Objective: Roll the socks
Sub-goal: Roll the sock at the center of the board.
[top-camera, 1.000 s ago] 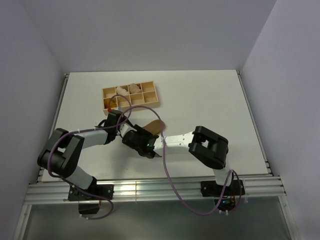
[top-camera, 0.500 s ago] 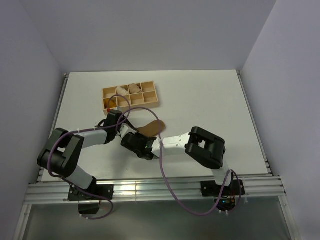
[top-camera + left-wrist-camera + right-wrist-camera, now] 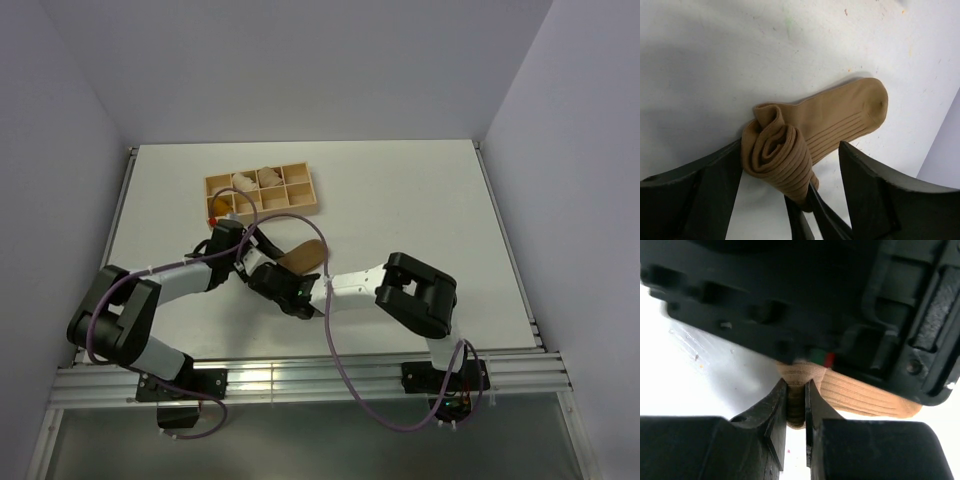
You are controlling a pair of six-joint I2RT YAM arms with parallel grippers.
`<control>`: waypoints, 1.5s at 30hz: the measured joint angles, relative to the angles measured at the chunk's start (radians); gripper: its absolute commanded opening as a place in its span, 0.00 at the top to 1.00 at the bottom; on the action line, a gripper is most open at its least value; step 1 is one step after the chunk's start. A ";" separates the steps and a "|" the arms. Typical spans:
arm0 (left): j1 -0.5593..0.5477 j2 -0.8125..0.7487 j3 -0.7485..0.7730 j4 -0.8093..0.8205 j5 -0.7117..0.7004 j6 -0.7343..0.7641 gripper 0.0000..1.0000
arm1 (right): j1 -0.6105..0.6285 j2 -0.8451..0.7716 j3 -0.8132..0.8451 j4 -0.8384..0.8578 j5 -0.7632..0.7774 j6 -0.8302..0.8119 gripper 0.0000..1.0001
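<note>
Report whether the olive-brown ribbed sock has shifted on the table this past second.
No: the olive-brown sock keeps its toe as near the wooden compartment tray.

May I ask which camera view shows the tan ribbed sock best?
The left wrist view: the tan ribbed sock lies almost whole, one end rolled, toe flat. The top external view gives only a small, half-covered brown patch; the right wrist view, an edge pinched in the right gripper.
</note>
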 measured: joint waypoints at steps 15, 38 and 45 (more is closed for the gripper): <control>0.089 -0.154 -0.108 -0.047 -0.056 -0.032 0.12 | -0.174 -0.066 -0.062 0.087 -0.382 0.081 1.00; 0.101 -0.190 -0.250 0.179 0.034 0.030 0.24 | -0.589 0.121 0.023 0.111 -1.396 0.437 0.95; 0.061 -0.074 -0.197 0.272 0.038 0.026 0.26 | -0.613 0.134 -0.019 0.152 -1.483 0.518 0.95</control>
